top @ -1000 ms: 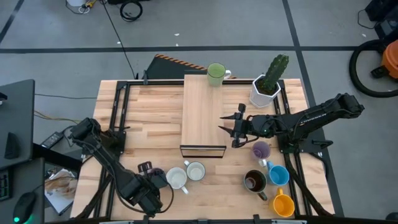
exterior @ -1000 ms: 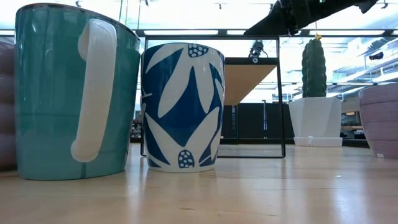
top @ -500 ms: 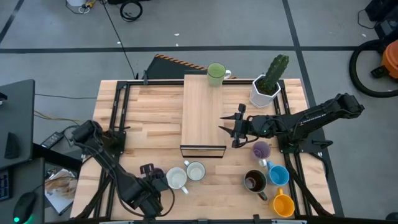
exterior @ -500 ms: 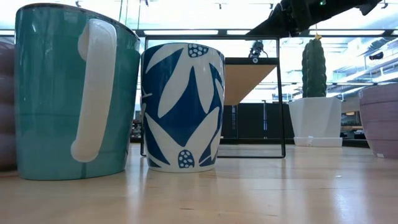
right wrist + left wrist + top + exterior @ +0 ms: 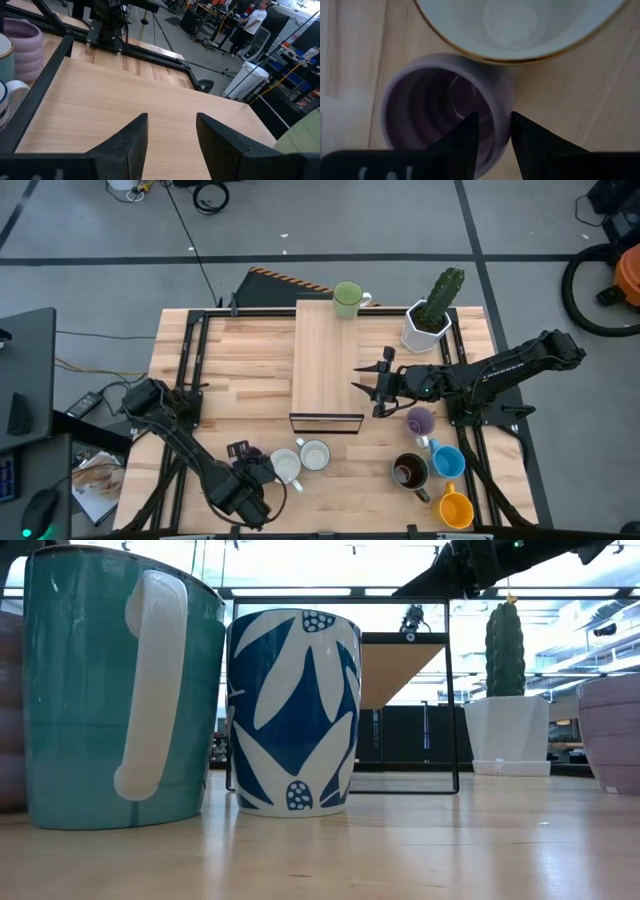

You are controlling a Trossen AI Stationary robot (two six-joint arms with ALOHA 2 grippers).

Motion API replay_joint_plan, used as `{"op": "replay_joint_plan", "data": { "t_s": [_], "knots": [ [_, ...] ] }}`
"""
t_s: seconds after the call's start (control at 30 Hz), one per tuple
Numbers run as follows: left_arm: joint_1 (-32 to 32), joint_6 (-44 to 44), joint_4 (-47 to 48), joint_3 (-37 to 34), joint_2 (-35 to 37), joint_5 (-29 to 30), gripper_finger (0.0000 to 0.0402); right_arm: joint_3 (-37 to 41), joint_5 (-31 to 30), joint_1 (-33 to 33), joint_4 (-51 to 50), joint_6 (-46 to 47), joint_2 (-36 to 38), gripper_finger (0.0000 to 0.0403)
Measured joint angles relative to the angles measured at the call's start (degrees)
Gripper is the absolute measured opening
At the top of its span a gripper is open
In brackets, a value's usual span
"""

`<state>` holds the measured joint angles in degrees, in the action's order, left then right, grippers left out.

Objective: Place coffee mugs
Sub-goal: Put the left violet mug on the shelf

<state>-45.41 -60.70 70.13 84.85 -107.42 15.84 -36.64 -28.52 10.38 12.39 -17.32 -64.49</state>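
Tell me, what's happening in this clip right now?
The left gripper is at the table's near edge with one finger inside the lilac mug and one outside, straddling its rim beside a white mug. The right gripper hangs open and empty over the raised board, where one green mug stands.

Both arms: dark, slim jointed links. Left tool [image 5: 492,137]: two matte black wedge-shaped fingers. Right tool [image 5: 170,137]: same black tapered fingers, smooth faces.

High view: straight down, whole table [image 5: 240,370]. Low view: table height, close behind mugs. Wrist views: close, past own fingers.
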Motion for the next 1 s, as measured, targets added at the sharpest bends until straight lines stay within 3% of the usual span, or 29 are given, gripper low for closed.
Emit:
{"op": "replay_joint_plan", "data": {
  "t_s": [0.3, 0.63, 1.0],
  "knots": [
    [0.9, 0.6, -3.9, -6.5, 2.3, -1.7, 0.0116, 0.0, 0.1, 0.0, 0.0, -0.2, 0.0, 0.0173],
    [1.5, -3.0, -12.9, -17.9, 13.2, -1.9, 0.0116, 0.0, 2.6, 0.1, 0.0, 0.2, 0.0, 0.0173],
    [7.2, -7.7, -16.3, -24.2, 16.5, -8.6, 0.0116, 0.0, 2.7, 0.1, -0.2, 1.9, 0.0, 0.0173]
  ]
}}
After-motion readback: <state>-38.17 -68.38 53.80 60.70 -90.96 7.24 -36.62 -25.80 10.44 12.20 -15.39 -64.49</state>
